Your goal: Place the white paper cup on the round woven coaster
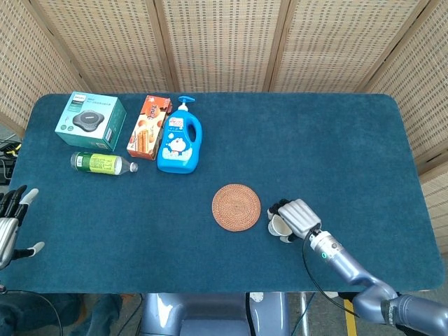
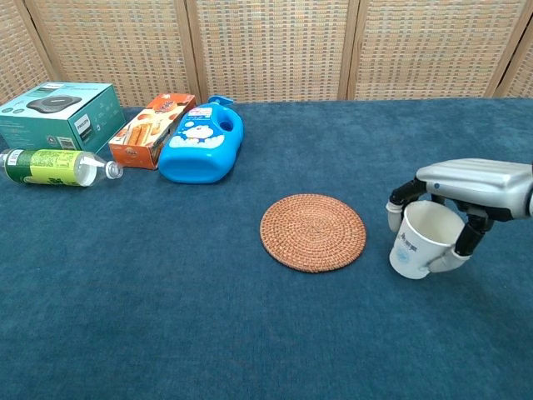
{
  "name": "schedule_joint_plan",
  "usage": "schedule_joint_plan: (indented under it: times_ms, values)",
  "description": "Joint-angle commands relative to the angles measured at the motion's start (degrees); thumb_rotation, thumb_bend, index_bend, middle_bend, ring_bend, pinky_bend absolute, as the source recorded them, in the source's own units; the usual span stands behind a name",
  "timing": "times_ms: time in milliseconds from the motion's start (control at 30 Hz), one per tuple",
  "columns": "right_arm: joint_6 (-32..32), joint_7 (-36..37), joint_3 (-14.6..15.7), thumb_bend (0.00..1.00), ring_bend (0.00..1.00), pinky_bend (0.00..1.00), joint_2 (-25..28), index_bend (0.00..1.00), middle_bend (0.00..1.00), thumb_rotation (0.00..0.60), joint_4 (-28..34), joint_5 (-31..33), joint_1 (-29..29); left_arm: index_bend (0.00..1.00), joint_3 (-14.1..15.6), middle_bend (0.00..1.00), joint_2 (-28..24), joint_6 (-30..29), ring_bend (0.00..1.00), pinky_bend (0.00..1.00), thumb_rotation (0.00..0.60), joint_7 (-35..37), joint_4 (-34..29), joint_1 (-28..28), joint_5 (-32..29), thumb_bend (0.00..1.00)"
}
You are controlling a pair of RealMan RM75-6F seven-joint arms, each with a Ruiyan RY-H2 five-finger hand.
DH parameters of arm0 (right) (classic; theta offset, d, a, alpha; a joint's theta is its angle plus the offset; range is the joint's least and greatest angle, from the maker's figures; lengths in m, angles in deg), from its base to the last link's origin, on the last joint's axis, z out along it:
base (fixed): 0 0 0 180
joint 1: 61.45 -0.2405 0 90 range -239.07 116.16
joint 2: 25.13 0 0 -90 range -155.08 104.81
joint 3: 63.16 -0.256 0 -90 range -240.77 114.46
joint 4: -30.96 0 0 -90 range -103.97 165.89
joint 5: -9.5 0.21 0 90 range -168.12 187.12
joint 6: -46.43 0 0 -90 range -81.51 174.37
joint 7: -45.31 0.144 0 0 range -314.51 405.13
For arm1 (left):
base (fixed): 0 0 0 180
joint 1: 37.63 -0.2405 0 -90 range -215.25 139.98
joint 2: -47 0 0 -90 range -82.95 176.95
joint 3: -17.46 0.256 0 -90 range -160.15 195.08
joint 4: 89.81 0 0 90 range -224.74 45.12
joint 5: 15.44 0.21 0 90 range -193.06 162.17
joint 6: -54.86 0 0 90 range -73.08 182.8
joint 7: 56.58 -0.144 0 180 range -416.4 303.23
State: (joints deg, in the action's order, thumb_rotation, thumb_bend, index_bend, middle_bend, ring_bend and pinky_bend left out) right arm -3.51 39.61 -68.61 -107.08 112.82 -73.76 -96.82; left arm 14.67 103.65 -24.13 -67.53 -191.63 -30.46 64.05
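The round woven coaster (image 1: 236,206) (image 2: 313,232) lies flat on the blue cloth near the table's middle. Just to its right stands the white paper cup (image 1: 277,227) (image 2: 416,243), tilted with its mouth leaning toward my right hand. My right hand (image 1: 294,217) (image 2: 475,178) covers the cup from above and to the right, and its fingers and thumb wrap the rim and side, gripping it. A small gap separates cup and coaster. My left hand (image 1: 10,225) sits at the table's left edge in the head view, fingers apart and empty.
At the back left lie a teal box (image 1: 91,121), an orange snack box (image 1: 148,127), a blue pump bottle (image 1: 179,140) and a green-labelled plastic bottle (image 1: 101,164) on its side. The table's front edge runs just below my right forearm.
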Motion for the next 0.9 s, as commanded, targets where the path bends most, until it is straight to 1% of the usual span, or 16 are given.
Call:
schedule_joint_plan:
  times_ms: [33, 233, 367, 400, 467, 567, 733, 900]
  values:
    - [-1.7, -0.2, -0.6, 0.17, 0.42, 0.64, -1.1, 0.47, 0.49, 0.6, -0.8, 0.0, 0.1, 0.0, 0.0, 0.0, 0.0, 0.2, 0.0, 0.0, 0.6, -0.1, 0.0, 0.1, 0.0, 0.0]
    - [-2.6, 1.5, -2.1, 0.18, 0.43, 0.64, 0.1, 0.48, 0.5, 0.6, 1.1, -0.8, -1.3, 0.0, -0.1, 0.0, 0.0, 0.9, 0.0, 0.0, 0.6, 0.3, 0.2, 0.5, -0.7, 0.0]
    - [-1.7, 0.9, -4.3, 0.18, 0.43, 0.64, 1.1, 0.48, 0.5, 0.6, 3.3, 0.2, -3.2, 0.0, -0.1, 0.0, -0.1, 1.3, 0.0, 0.0, 0.6, 0.6, 0.3, 0.6, -1.0, 0.0]
    - [-1.0, 0.6, -5.3, 0.18, 0.43, 0.64, 1.3, 0.48, 0.5, 0.6, 4.0, 1.0, -4.1, 0.0, -0.1, 0.0, -0.1, 1.5, 0.0, 0.0, 0.6, 0.7, 0.3, 0.7, -1.2, 0.0]
    - [2.0, -0.7, -7.6, 0.18, 0.43, 0.64, 1.4, 0.48, 0.5, 0.6, 4.9, 4.2, -6.5, 0.0, -0.2, 0.0, 0.0, 2.2, 0.0, 0.0, 0.6, 0.7, 0.5, 1.0, -1.6, 0.0]
    - [6.8, -3.7, -9.8, 0.18, 0.43, 0.64, 0.6, 0.48, 0.5, 0.6, 4.6, 9.7, -10.2, 0.0, -0.4, 0.0, 0.1, 3.2, 0.0, 0.0, 0.6, 0.6, 0.7, 1.6, -2.3, 0.0]
    - [11.7, -9.0, -11.5, 0.18, 0.43, 0.64, -3.0, 0.49, 0.51, 0.6, 1.4, 16.5, -16.1, 0.0, -0.6, 0.0, 0.4, 4.3, 0.0, 0.0, 0.6, 0.0, 0.9, 2.4, -3.3, 0.0]
    - [13.8, -13.0, -11.7, 0.19, 0.43, 0.64, -6.7, 0.49, 0.51, 0.6, -2.5, 22.2, -20.4, 0.0, -1.0, 0.0, 0.4, 5.3, 0.0, 0.0, 0.6, 0.3, 1.2, 2.9, -4.5, 0.0]
